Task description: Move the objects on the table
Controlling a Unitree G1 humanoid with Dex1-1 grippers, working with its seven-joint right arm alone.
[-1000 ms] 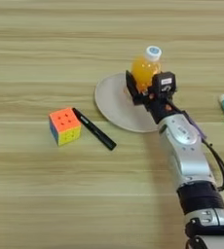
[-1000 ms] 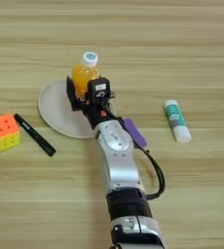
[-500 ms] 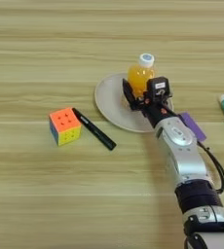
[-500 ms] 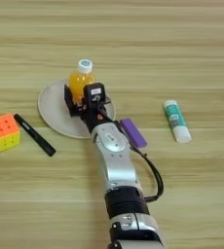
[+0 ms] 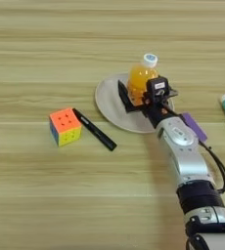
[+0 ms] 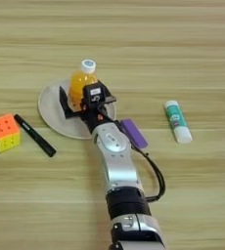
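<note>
Orange-juice bottle (image 5: 141, 78) upright on plate (image 5: 107, 102), mid-table toward far edge, between opened black fingers of right gripper (image 6: 80, 100) reaching from near edge.

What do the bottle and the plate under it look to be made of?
The orange-juice bottle looks like clear plastic: the orange liquid shows through, under a white cap. The round plate is matte beige with no glare, perhaps plastic or ceramic; it is hard to tell which.
</note>
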